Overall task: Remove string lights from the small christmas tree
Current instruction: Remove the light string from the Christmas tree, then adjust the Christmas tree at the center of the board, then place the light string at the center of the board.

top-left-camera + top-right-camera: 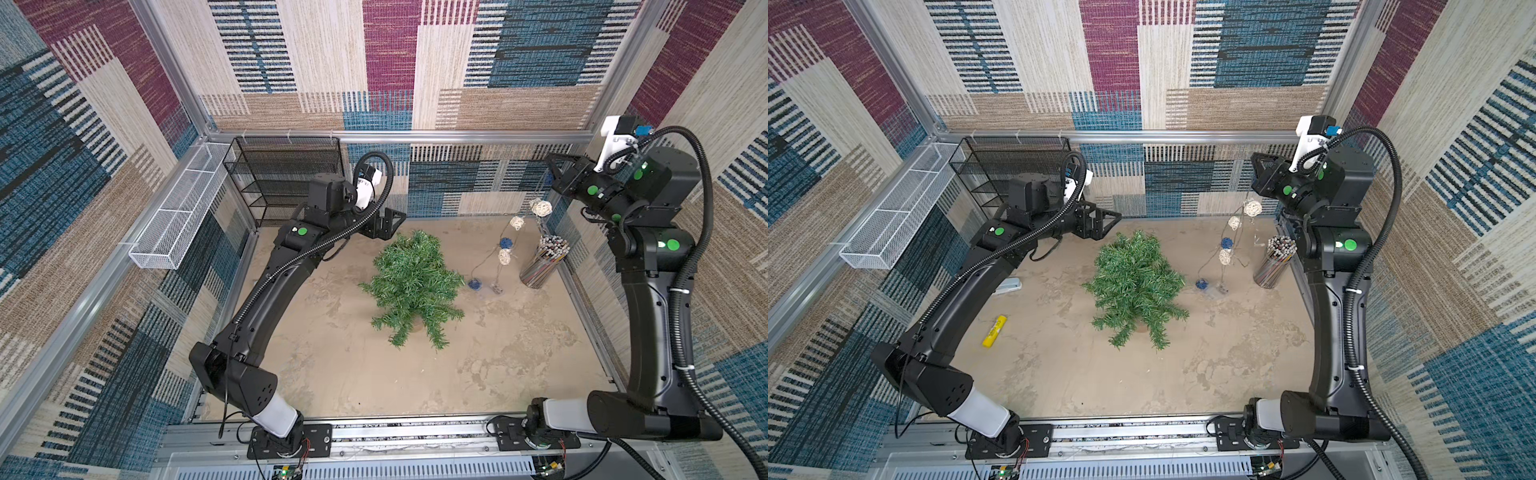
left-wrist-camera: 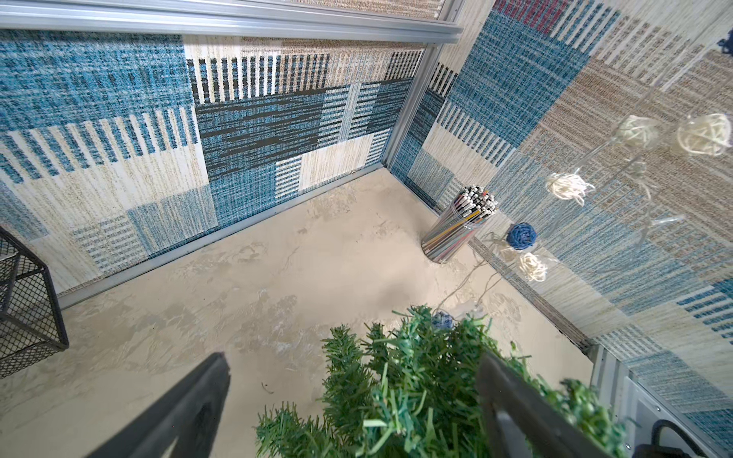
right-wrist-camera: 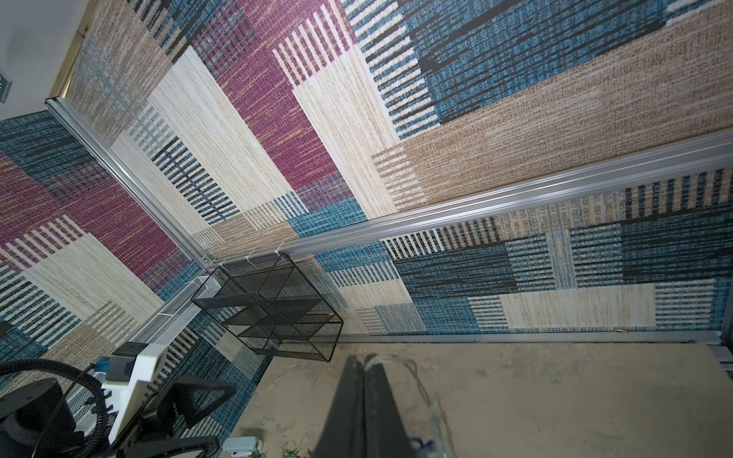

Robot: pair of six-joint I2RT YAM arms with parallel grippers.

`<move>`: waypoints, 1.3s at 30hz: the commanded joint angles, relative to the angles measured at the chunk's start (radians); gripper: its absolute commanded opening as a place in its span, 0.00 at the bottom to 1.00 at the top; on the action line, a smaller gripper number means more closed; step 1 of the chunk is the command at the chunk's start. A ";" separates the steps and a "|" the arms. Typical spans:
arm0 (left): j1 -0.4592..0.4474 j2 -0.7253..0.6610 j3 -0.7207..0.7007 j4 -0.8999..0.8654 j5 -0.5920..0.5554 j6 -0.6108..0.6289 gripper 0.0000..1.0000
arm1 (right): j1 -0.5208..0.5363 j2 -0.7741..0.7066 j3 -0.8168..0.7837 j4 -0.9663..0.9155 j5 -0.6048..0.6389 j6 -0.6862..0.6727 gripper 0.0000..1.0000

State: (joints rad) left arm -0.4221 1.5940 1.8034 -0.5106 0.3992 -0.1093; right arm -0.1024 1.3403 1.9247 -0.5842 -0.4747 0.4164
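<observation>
Hanging from our right gripper, the string lights trail down in both top views to the tabletop, clear of the small christmas tree. Its fingers are pressed together on the pale wire, which shows at their tips in the right wrist view. High up beside the tree, we see cream woven balls strung along the wire, a dark blue ball lower down, and another blue ball lying on the tabletop just beside the tree's branches. A clear cup of coloured pencils stands beyond the strand from the tree. Our left gripper hovers just behind the treetop, its fingers spread wide apart and holding nothing. The tree stands upright and bare of lights.
</observation>
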 commanded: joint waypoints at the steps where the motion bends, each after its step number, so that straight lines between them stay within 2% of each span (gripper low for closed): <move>1: -0.001 -0.016 -0.011 0.027 0.004 -0.013 0.99 | 0.000 -0.026 0.003 -0.051 0.015 -0.014 0.00; 4: -0.001 -0.028 -0.027 0.029 0.002 -0.017 0.99 | 0.000 -0.055 -0.071 -0.067 0.003 -0.019 0.00; 10: -0.004 -0.068 -0.110 0.064 -0.006 -0.040 0.99 | -0.003 -0.177 -0.470 0.057 0.024 0.004 0.00; 14: -0.006 -0.094 -0.181 0.087 -0.016 -0.054 0.99 | -0.003 -0.197 -0.647 0.094 0.052 0.002 0.00; 26: -0.009 -0.197 -0.350 0.111 -0.025 -0.096 0.99 | -0.046 -0.103 -0.838 0.000 0.245 0.002 0.00; 30: -0.013 -0.227 -0.400 0.113 -0.028 -0.108 0.99 | -0.051 -0.108 -0.869 -0.031 0.359 -0.013 0.00; 34: -0.014 -0.256 -0.470 0.135 -0.044 -0.113 0.99 | -0.044 -0.120 -0.915 -0.051 0.404 -0.023 0.00; 36: -0.017 -0.258 -0.474 0.127 -0.046 -0.109 0.99 | -0.028 -0.108 -0.937 -0.057 0.410 -0.035 0.09; 38: -0.017 -0.256 -0.453 0.114 -0.045 -0.102 0.99 | -0.013 -0.085 -0.948 -0.069 0.420 -0.049 0.29; 39: -0.018 -0.254 -0.430 0.109 -0.043 -0.099 0.99 | -0.007 -0.073 -0.950 -0.076 0.422 -0.056 0.45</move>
State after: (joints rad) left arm -0.4397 1.3437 1.3437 -0.4110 0.3660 -0.2062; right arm -0.1200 1.2518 0.9817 -0.6407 -0.0956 0.3901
